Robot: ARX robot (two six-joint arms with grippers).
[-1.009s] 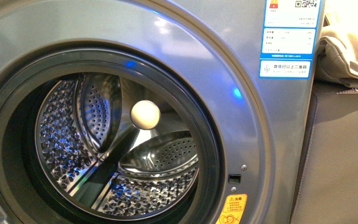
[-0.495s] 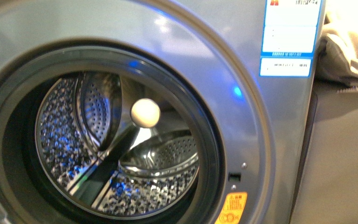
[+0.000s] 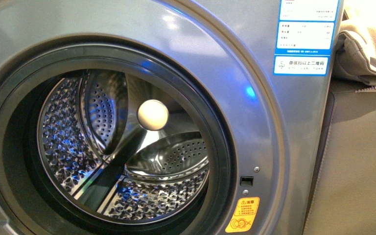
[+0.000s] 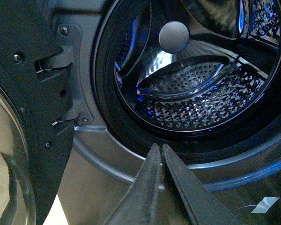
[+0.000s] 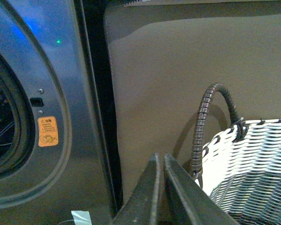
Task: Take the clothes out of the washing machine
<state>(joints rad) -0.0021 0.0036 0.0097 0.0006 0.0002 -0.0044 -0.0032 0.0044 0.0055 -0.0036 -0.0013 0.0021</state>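
The grey washing machine [image 3: 254,122] fills the front view, its porthole open onto the perforated steel drum [image 3: 127,161]. No clothes show in the drum in any view; only a pale round hub [image 3: 152,115] sits at its back. My left gripper [image 4: 160,148] is shut and empty, just below the dark porthole rim [image 4: 103,108]. My right gripper [image 5: 160,156] is shut and empty, to the right of the machine's front [image 5: 79,93], beside the woven basket [image 5: 253,159]. The orange warning sticker [image 3: 243,214] sits at the lower right of the porthole.
The open machine door [image 4: 23,108] hangs at the porthole's hinge side in the left wrist view. Beige cushion fabric [image 3: 367,49] lies on a brown seat [image 3: 362,161] to the machine's right. The basket has a dark wrapped handle [image 5: 210,112].
The front view has shifted slightly: the labels and the sticker sit a little higher in the picture than before. The drum looks the same and holds no garment.
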